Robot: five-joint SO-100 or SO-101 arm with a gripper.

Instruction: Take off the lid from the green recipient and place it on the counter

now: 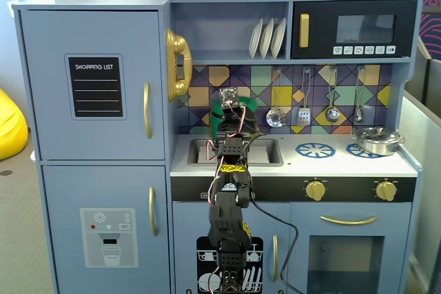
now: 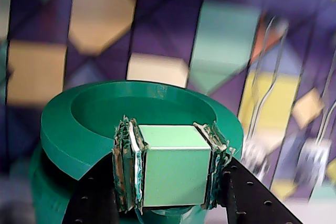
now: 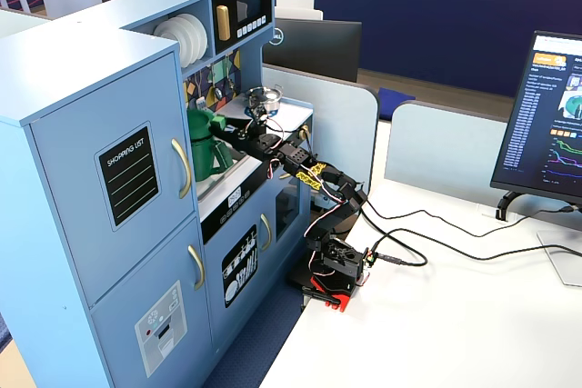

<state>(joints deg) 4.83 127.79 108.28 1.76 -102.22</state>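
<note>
My gripper (image 2: 169, 130) is shut on the light-green knob (image 2: 173, 169) of the dark green lid (image 2: 94, 124). In the wrist view a dark gap shows under the lid's left edge, with the green recipient (image 2: 44, 195) just below it, so the lid sits slightly raised. In a fixed view the lid (image 1: 218, 109) peeks out behind my arm above the sink, and the pot is partly hidden there. In another fixed view the green pot (image 3: 204, 159) stands at the sink end of the white counter (image 3: 293, 117), with my gripper (image 3: 225, 130) at its top.
A steel pan (image 1: 376, 140) sits on the right burner ring of the counter (image 1: 331, 164). The grey sink (image 1: 267, 152) lies under my arm. Utensils (image 1: 304, 109) hang on the tiled back wall. Shelf and microwave overhang the worktop.
</note>
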